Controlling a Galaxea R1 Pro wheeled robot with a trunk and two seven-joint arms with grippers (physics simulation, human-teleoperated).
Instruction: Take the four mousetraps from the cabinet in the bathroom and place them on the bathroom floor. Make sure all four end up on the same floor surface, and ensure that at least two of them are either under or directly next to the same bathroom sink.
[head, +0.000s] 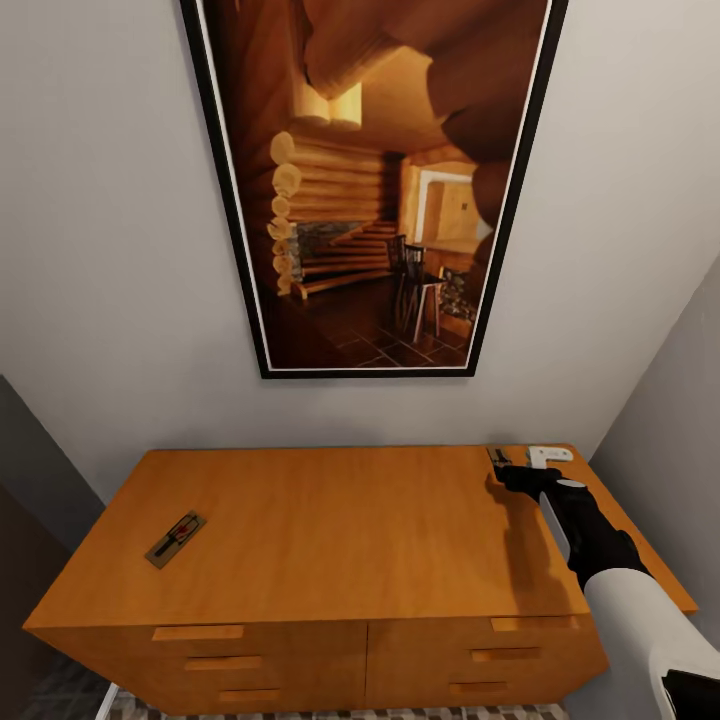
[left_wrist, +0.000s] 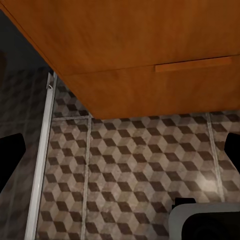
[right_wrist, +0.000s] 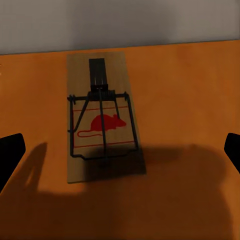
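My right gripper (right_wrist: 120, 150) hovers fingers spread over a mousetrap (right_wrist: 102, 122) at the cabinet (head: 330, 520) top's far right corner; it looks light, thin, stiff, so I'd pinch the board's long edges; another trap (head: 175, 538) lies near left

No words, brands or numbers can be read anywhere. The only sign is a red mouse figure inside a red outline, printed on the mousetrap (right_wrist: 102, 125).

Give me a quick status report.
Right end effector open over a mousetrap on the cabinet. Left end effector open, empty. Second mousetrap untouched. Nothing in the way.
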